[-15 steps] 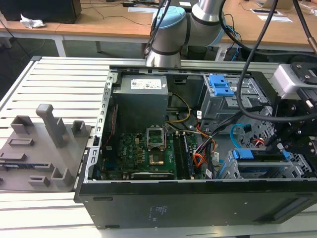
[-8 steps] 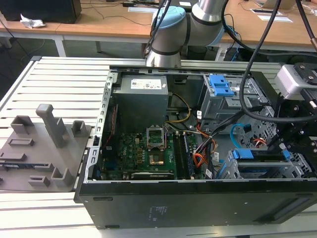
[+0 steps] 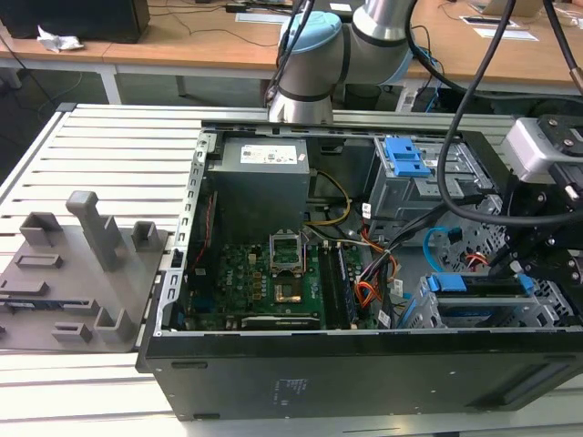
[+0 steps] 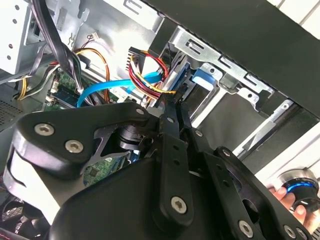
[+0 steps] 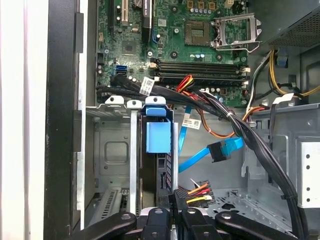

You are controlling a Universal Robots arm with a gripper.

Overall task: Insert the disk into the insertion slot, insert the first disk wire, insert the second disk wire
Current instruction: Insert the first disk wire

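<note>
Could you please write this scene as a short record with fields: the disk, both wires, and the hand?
disk: silver-grey hard drive in bright blue plastic carrier, standing inside the perforated bare-metal drive cage
first wire: orange-red wire bundle with small dark plug, next to the drive; seating cannot be told
second wire: thin light-blue cable, dark plug hanging free, apart from the drive
hand: black robot hand, shut on the orange-red bundle's plug

Slatted aluminium table [image 3: 118, 146], open black computer case [image 3: 346, 373] lying on its side toward the front edge, grey fixture plate with upright blocks [image 3: 64, 291] just beside it, on the exterior view's left.
</note>
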